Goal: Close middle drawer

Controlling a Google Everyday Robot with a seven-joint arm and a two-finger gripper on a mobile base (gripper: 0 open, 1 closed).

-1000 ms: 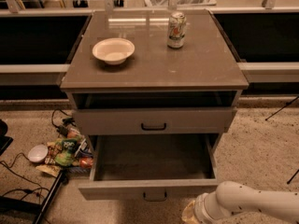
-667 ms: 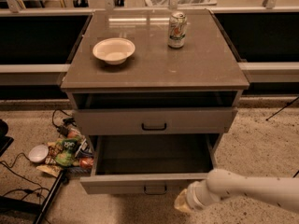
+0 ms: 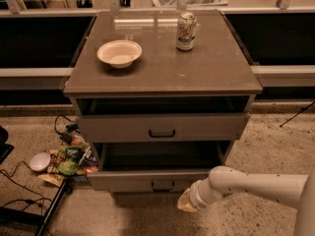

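Note:
The middle drawer [image 3: 147, 180] of the grey-washed cabinet [image 3: 162, 77] stands partly pulled out. Its dark tray is open to view and its low front panel has a small dark handle [image 3: 161, 185]. The uppermost drawer [image 3: 162, 127] above it also stands slightly out. My gripper [image 3: 186, 202], at the end of the white arm [image 3: 256, 183] coming in from the lower right, is right at the middle drawer's front panel, just right of and below the handle. The lowest drawer is hidden under the middle one.
A white bowl [image 3: 119, 53] and a drink can [image 3: 186, 31] stand on the cabinet top. Snack bags [image 3: 69, 159], a small white dish [image 3: 39, 161] and cables [image 3: 19, 200] lie on the floor to the left. Speckled floor lies in front and to the right.
My arm has moved left and toward the cabinet. The middle drawer has slid further in; less of its tray shows than a second ago.

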